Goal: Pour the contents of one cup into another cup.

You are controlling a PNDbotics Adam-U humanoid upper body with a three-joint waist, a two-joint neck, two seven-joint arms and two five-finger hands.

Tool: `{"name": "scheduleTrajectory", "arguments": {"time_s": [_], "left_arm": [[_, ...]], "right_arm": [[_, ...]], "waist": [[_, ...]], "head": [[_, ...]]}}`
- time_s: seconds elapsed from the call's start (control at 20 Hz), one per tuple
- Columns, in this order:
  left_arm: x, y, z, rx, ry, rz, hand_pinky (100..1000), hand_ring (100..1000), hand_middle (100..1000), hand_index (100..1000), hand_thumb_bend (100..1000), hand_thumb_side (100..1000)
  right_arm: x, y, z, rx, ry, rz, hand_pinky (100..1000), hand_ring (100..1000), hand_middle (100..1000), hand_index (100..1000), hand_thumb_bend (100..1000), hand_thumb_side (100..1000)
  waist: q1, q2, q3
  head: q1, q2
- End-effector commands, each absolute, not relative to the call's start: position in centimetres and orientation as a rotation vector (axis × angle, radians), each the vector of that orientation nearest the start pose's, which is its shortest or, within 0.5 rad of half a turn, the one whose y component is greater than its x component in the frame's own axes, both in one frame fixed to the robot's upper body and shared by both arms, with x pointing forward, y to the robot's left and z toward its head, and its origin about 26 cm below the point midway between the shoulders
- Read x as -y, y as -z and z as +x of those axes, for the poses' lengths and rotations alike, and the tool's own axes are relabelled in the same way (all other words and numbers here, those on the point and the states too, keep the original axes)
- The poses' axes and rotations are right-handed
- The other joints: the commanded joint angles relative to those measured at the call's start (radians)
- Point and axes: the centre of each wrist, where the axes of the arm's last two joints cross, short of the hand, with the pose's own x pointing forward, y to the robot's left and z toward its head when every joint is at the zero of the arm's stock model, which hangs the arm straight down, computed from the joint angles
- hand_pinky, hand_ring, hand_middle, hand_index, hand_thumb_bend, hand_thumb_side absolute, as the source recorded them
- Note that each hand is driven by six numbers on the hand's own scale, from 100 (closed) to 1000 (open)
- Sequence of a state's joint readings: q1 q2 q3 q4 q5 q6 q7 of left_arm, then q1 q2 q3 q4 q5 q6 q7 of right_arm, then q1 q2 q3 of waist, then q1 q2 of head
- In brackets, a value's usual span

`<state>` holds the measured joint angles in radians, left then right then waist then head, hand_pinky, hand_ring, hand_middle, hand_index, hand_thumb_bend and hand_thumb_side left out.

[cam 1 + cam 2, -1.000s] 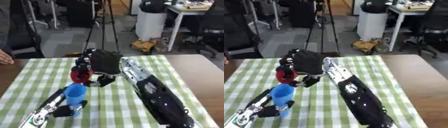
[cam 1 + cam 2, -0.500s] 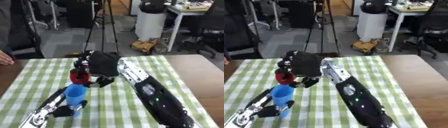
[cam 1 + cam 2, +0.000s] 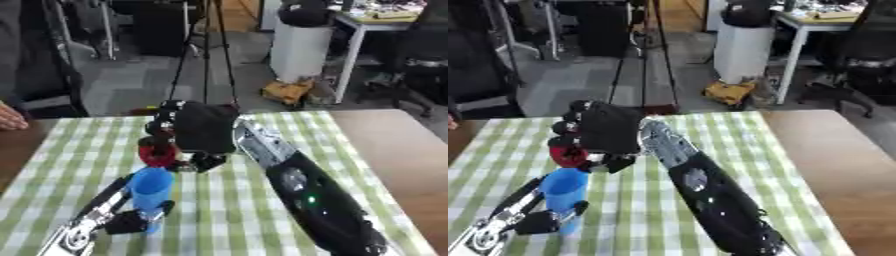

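A red cup (image 3: 158, 153) is held above the green checked table (image 3: 245, 200), with my right hand (image 3: 199, 131) curled round it from the right; the arm crosses the view from the lower right. Just below and in front of it stands a blue cup (image 3: 150, 192), upright, with my left hand (image 3: 131, 220) wrapped round its lower part. The red cup sits right over the blue cup's far rim. What is inside the red cup is hidden.
A person's hand (image 3: 9, 119) rests at the table's far left edge. Bare wooden tabletop (image 3: 411, 150) shows to the right of the cloth. Beyond the table stand a tripod (image 3: 206, 50), a white bin (image 3: 299, 47) and office chairs.
The red cup and my right hand have shifted slightly; the blue cup stays where it was in my left hand.
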<state>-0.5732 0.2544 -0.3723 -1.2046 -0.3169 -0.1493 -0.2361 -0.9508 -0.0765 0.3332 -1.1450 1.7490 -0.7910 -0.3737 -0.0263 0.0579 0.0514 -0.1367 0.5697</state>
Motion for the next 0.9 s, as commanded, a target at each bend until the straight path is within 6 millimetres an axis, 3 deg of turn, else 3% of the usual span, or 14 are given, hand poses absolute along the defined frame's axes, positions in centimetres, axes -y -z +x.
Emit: {"name": "scheduleTrajectory", "arguments": {"time_s": [0.05,0.9], "left_arm": [[-17.94,-7.08,40.11,1.723,1.157,0.084,466,538,608,745,212,530],[-18.01,-6.92,40.05,1.719,1.157,0.084,464,538,608,744,216,528]], "right_arm": [[7.16,-20.54,43.67,-1.890,1.714,0.834,629,548,552,735,255,272],[6.57,-20.55,43.54,-1.825,1.663,0.813,638,546,549,729,249,259]], "waist": [[0.002,-0.016,0.002],[-0.004,-0.024,0.006]], "head": [[-0.005,0.008],[-0.007,0.012]]}}
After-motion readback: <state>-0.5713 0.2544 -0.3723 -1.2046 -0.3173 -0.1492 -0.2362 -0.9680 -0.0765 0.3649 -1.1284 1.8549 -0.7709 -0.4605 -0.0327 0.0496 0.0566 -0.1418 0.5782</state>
